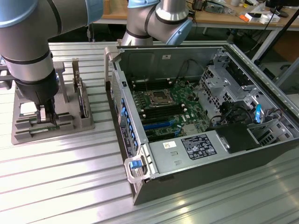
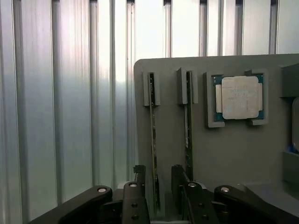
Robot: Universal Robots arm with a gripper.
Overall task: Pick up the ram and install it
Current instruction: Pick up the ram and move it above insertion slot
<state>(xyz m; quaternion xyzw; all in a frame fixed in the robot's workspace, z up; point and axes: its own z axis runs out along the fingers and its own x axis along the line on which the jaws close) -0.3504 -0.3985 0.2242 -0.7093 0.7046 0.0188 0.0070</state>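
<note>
Two green ram sticks stand on edge in slots of the grey holder (image 2: 224, 154). My gripper (image 2: 158, 181) is open and lowered over one ram stick (image 2: 152, 135), with one finger on each side of it and a gap to both. The other ram stick (image 2: 188, 130) stands just outside one finger. In the exterior view the gripper (image 1: 46, 116) reaches down into the holder (image 1: 28, 133) at that view's left, beside the open computer case (image 1: 196, 172).
A square silver processor chip (image 2: 239, 97) lies in the holder's pocket beside the sticks. An expansion card (image 1: 83, 100) stands upright in the holder. The motherboard (image 1: 163, 109) with its long memory slots lies inside the case. Everything rests on a ribbed metal table (image 1: 60, 186).
</note>
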